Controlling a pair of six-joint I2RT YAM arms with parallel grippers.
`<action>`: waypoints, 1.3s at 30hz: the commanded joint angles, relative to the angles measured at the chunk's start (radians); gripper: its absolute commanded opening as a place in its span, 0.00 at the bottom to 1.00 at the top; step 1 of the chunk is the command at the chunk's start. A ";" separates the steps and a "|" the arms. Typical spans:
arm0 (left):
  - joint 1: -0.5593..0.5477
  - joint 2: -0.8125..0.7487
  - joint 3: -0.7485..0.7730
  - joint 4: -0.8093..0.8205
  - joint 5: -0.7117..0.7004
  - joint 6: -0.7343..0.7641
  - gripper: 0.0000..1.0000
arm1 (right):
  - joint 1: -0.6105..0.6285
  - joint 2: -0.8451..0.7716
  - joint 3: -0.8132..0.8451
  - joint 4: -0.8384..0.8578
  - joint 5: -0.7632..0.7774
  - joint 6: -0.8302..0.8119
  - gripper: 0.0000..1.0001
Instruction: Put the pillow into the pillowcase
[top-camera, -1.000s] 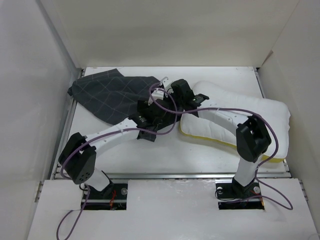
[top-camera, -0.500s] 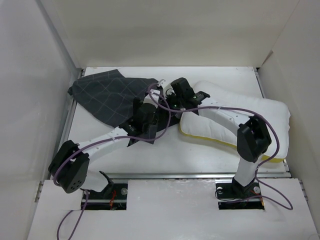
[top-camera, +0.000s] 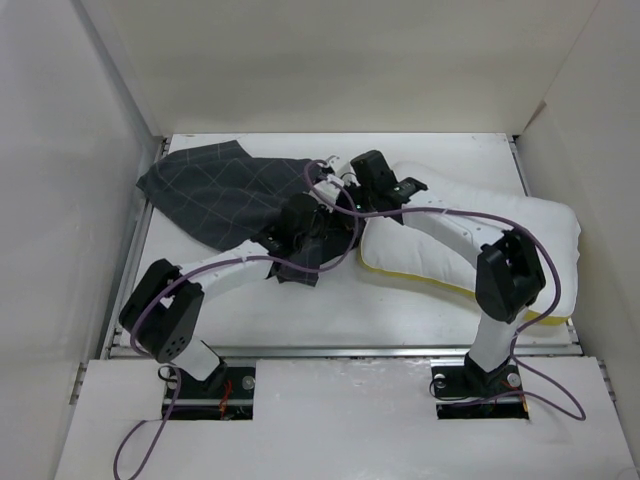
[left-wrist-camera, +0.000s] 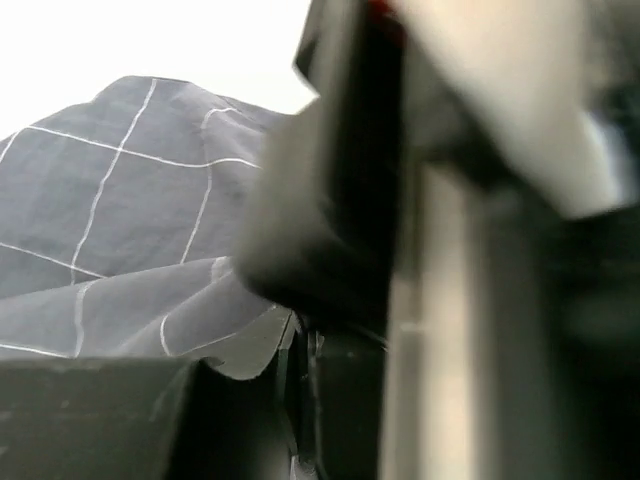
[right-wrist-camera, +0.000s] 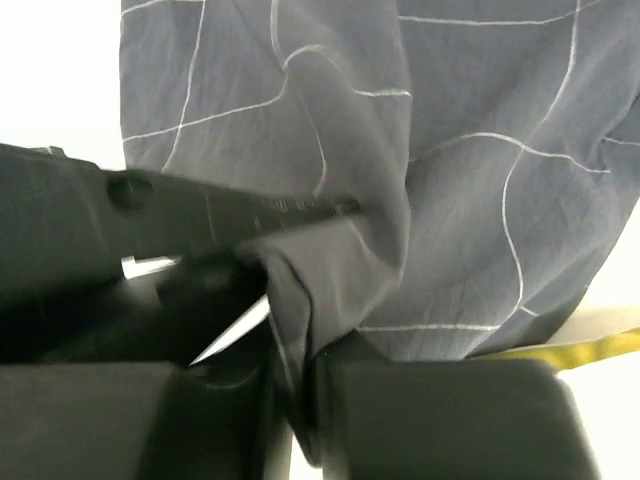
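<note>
Charcoal cloth with a pale grid, the pillowcase (top-camera: 215, 195), lies spread across the far left of the white table (top-camera: 300, 315). Its near right corner is bunched where both arms meet. We see the white pillow (top-camera: 550, 225), edged with a yellow seam (top-camera: 420, 283), lying flat on the right half of the table. Its left end is just beside the bunched cloth and, as far as we can tell, outside the case.

The left gripper (left-wrist-camera: 298, 410) is clamped tight. The cloth's edge runs down between its fingers, so it appears to pinch the pillowcase. The right gripper (right-wrist-camera: 292, 430) is closed on a fold of the same cloth.

We judge the main risk to be a grip that has caught both layers at once, which would keep the mouth sealed when the arms pull apart. A thin pinch could also slip free under tension. The wrists sit very close and their purple cables (top-camera: 330, 205) cross, so a snag is possible.

The table is smooth and white, boxed in by plain white walls (top-camera: 350, 70) on three sides.
</note>
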 joint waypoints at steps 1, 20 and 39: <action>0.030 -0.031 0.043 0.001 -0.046 -0.034 0.00 | 0.007 -0.021 0.049 0.017 -0.012 0.013 0.17; 0.125 -0.080 0.305 -0.439 -0.252 -0.263 0.00 | -0.367 -0.147 -0.122 -0.127 0.551 0.259 1.00; 0.164 0.016 0.459 -0.542 -0.168 -0.230 0.00 | -0.366 -0.380 -0.354 -0.015 0.444 0.239 0.00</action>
